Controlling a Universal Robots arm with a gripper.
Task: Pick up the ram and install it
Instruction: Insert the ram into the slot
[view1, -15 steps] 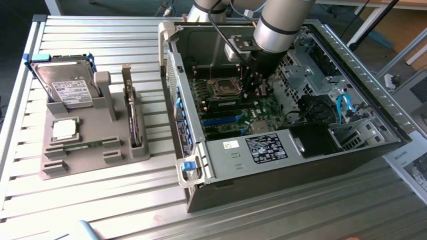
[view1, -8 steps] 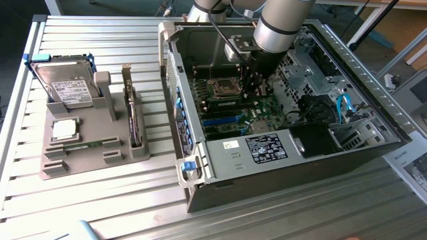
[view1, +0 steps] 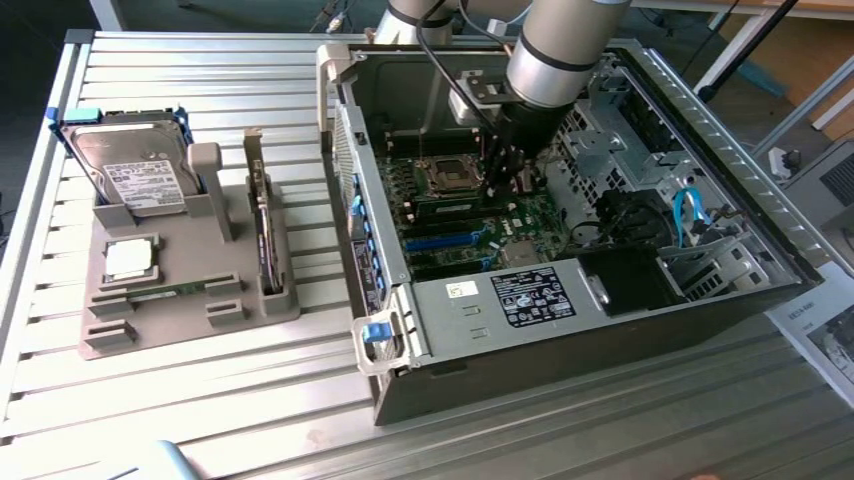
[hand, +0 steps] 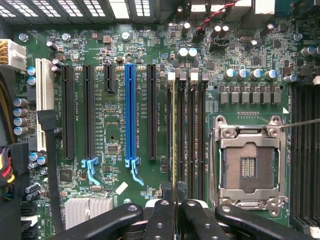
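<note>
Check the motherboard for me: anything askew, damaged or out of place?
Nothing looks damaged or spilled. Only oddity: the processor socket sits empty, its thin lever swung out unlatched. The pincer is over the memory slots.

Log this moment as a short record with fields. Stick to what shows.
gripper: low inside the computer case, over the motherboard
ram: edge-on along the memory slot next to the long black expansion slot, one end at the gripper
CPU socket: no chip in it
tray: outside the case, holds hard drive and processor chip
seating: cannot tell if the ram is pressed home
</note>
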